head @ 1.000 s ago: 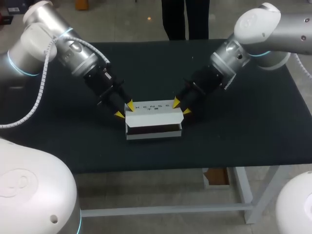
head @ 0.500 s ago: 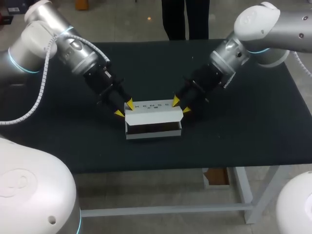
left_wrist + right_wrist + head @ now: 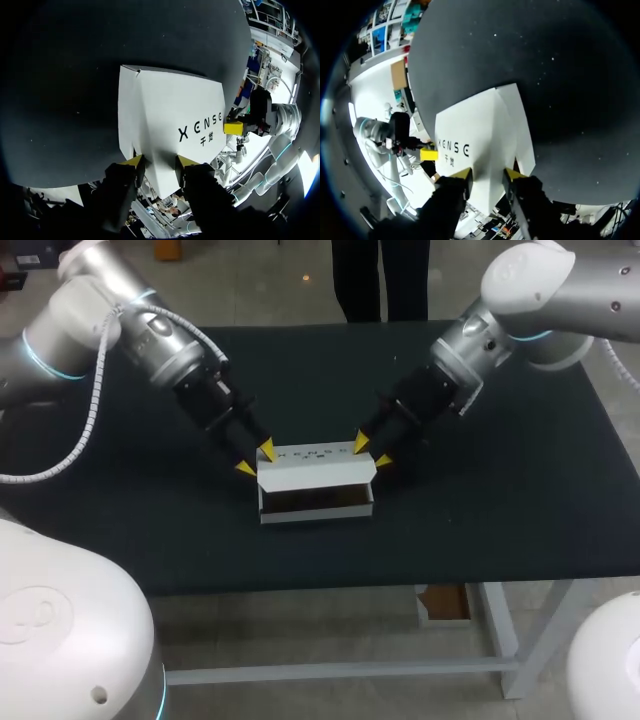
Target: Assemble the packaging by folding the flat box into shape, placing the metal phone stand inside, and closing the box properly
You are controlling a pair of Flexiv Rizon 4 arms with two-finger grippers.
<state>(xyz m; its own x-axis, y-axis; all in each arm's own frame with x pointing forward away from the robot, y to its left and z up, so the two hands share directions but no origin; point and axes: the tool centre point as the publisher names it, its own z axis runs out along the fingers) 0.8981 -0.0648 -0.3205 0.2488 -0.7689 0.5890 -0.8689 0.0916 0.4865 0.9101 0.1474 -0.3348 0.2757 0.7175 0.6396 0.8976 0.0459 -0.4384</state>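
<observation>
Two grippers clamp the box (image 3: 315, 472): the left gripper (image 3: 256, 460) is pinched narrowly on its 9 o'clock end, the right gripper (image 3: 370, 452) on its 3 o'clock end. The box sits mid-table (image 3: 500, 490), folded into shape, with its 6 o'clock face open and dark. The stand cannot be made out inside. Probably remaining: insertion check, closing.

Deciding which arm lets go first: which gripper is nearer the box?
Neither. The left gripper pinches the box at its left end, and the right gripper pinches its right end.
</observation>
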